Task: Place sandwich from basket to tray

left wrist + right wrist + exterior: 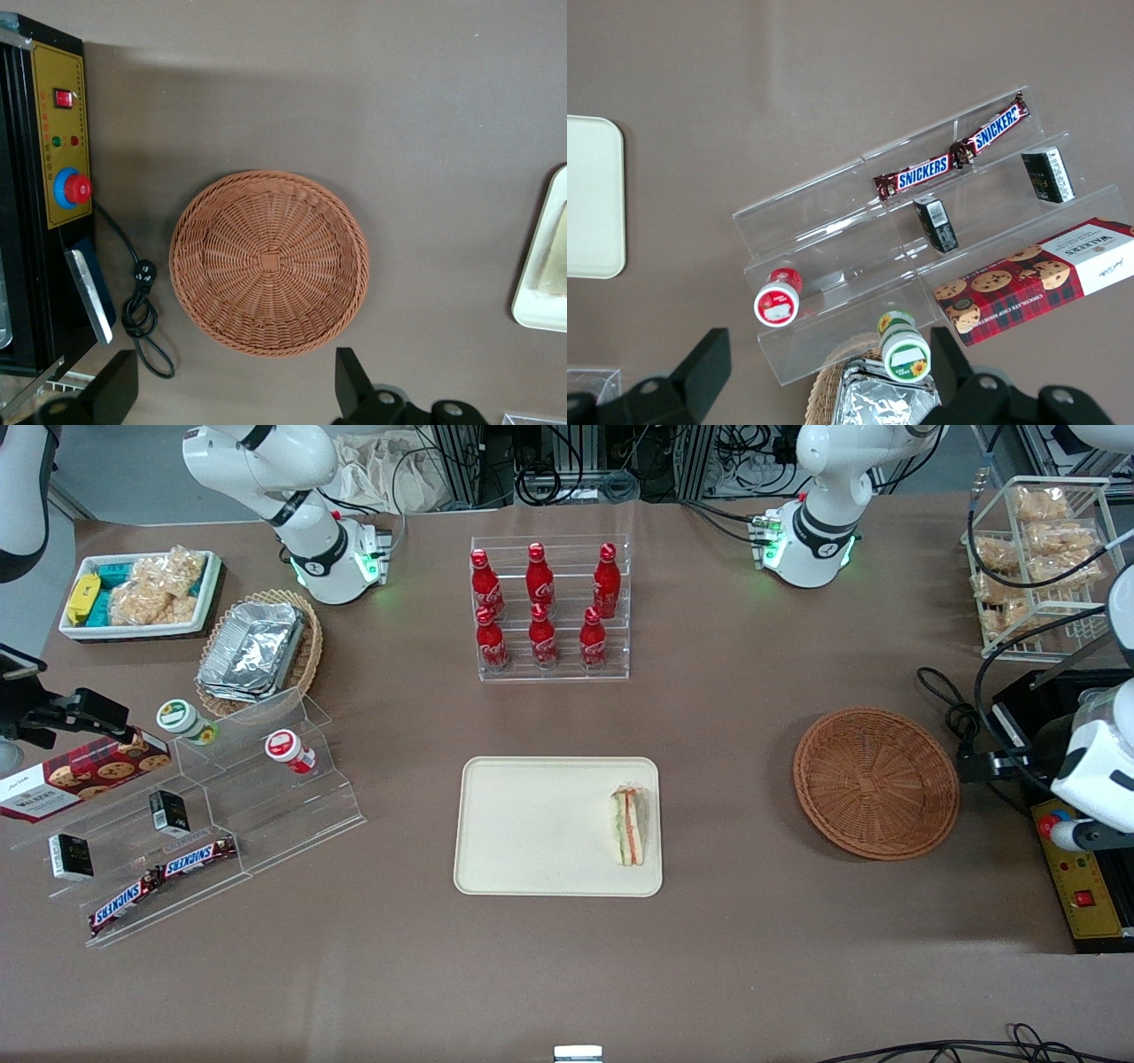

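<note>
Hovering above the tabletop [753, 921], the claw [235, 390] looks straight down, fingers [115, 390] spread wide and holding nothing. Directly beneath it sits the basket [268, 263] (nothing inside). Sandwich [631, 825] lies on the tray [532, 824], well apart from the claw; the wrist view cuts the tray [542, 266] off at its edge.

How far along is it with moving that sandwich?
It looks done. The sandwich lies on the tray, at its edge nearest the basket, which is empty. The gripper is open above the basket, holding nothing. Nothing seems left but pulling the arm away.
</note>
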Controlling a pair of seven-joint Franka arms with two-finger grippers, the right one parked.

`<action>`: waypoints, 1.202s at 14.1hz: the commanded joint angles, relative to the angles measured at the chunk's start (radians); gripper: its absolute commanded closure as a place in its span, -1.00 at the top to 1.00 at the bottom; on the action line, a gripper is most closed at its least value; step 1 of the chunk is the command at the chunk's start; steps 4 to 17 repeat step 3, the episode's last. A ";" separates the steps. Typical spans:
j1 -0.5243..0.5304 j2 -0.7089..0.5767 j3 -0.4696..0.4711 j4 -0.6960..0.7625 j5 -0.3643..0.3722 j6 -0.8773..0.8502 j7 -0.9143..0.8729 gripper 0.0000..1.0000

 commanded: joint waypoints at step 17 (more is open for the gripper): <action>-0.171 -0.070 0.234 -0.056 -0.090 -0.007 0.061 1.00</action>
